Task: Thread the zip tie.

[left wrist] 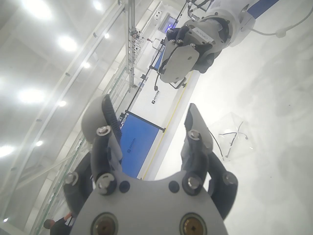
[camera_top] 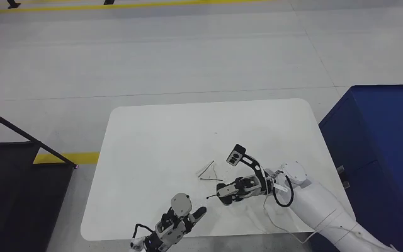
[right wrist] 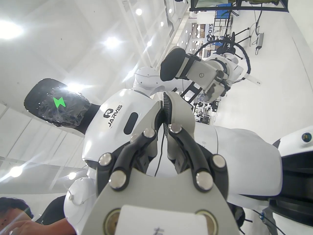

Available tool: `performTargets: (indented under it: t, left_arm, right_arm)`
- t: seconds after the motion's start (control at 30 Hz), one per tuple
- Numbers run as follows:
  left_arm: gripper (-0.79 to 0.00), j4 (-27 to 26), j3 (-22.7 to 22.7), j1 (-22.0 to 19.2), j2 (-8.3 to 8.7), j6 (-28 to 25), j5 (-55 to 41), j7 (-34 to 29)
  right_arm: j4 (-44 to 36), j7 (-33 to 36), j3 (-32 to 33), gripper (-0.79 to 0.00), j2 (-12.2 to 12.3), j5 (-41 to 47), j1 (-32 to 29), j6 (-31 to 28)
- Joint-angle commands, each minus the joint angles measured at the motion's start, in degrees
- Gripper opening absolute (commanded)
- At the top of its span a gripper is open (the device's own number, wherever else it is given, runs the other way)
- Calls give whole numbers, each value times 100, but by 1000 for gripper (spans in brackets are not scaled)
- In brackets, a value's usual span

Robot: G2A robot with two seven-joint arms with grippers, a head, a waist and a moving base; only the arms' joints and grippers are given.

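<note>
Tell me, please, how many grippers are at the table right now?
2. The left gripper is over the table by its near edge, jaws open and empty. The right gripper is farther in, jaws shut on a thin black zip tie.

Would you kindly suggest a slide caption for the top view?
Right jaws pinch a thin black zip tie over the white table; left jaws stand open nearby.
</note>
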Motion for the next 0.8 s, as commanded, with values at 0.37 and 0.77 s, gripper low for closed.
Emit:
performTargets:
  t: [0.37, 0.77]
  left_arm:
    - [0, 54, -281, -223, 27, -2126, -2340, -96]
    - [0, 59, -374, -285, 48, -2796, -2872, -160]
  right_arm:
    - [-514, 104, 679, -785, 90, 30, -222, -621]
    - [-874, 41, 961, -785, 126, -217, -364, -1026]
